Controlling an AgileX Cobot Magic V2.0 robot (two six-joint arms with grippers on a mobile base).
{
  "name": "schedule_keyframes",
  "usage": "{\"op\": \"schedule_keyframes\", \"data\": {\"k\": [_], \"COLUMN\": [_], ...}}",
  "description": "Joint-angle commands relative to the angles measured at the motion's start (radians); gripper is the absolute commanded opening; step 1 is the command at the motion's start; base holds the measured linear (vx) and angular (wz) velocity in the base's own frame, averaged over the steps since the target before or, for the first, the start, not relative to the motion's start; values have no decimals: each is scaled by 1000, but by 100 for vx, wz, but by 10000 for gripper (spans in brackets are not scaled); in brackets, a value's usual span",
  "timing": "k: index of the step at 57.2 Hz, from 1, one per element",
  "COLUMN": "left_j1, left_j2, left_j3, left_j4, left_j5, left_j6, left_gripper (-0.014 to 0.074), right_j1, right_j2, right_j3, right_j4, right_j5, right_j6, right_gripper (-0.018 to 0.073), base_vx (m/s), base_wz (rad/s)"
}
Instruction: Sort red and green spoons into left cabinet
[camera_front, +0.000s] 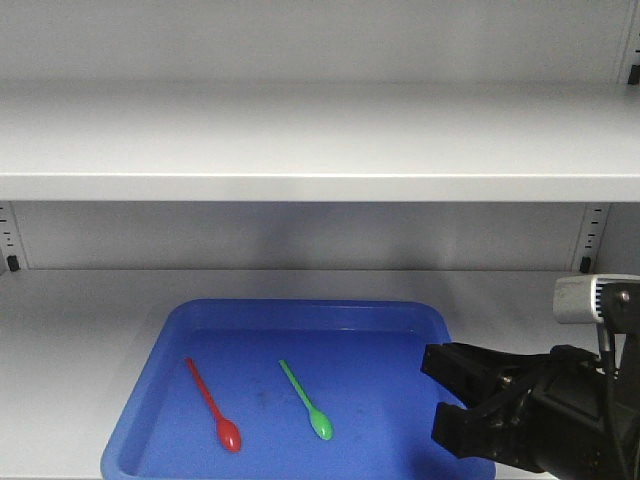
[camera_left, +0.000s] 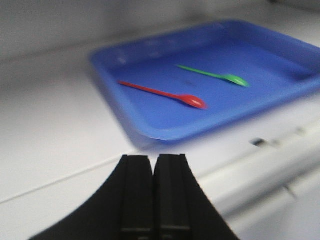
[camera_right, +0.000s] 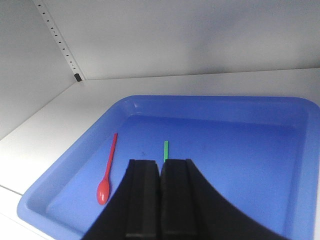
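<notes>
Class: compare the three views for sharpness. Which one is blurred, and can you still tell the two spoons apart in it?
Left wrist view: soft throughout, yet the red spoon and green spoon still separate by colour. Front view: sharp, both spoons crisp in the blue tray. Right wrist view: clear, but the right end effector hides most of the green spoon.

No readable text or labels.

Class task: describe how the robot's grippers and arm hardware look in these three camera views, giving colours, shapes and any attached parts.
Both wrist views show matte black fingers, the left gripper and right gripper, each a pair of flat ribbed pads flaring into curved black shoulders. In the front view, the right gripper looks blocky and black, with thin dark cables and a small silver-grey cylindrical camera mounted above it.
</notes>
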Motion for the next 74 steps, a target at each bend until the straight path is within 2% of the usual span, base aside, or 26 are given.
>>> {"op": "schedule_keyframes", "data": {"k": [1,6,10,16,25,28,34,74], "left_j1": [70,146,189,229,242,242,241,240], "left_j2": [-75,-176,-243,-318,-362,-360,-360,-360], "left_j3": [63,166,225,300,393,390,390,390], "left_j4": [-18,24,88,162,257,320,400,400], "left_j5": [-230,-368,-398,-397,-398,-330,-286,-288], "left_j6": [-53,-111,-146,-174,-265,-298,-326,-325], "left_gripper": [-1,-1,-1,-1,-1,-1,-1,-1], "right_j1": [-3,-3,-3,-3,-3,-3,-3,-3], "right_j2": [-9,-9,-9,-9,-9,-9,-9,-9], "right_j3": [-30,-30,-30,-30,-30,-30,-30,-30], "right_j4": [-1,-1,-1,-1,-1,-1,-1,-1], "right_j5": [-64,-64,-64,-64,-64,-64,-63,-61], "right_j6": [-9,-9,-9,-9,-9,-9,-9,-9], "right_gripper": [-1,-1,-1,-1,-1,-1,-1,-1], "base_vx": [0,0,0,0,0,0,0,0], "base_wz": [0,0,0,0,0,0,0,0]}}
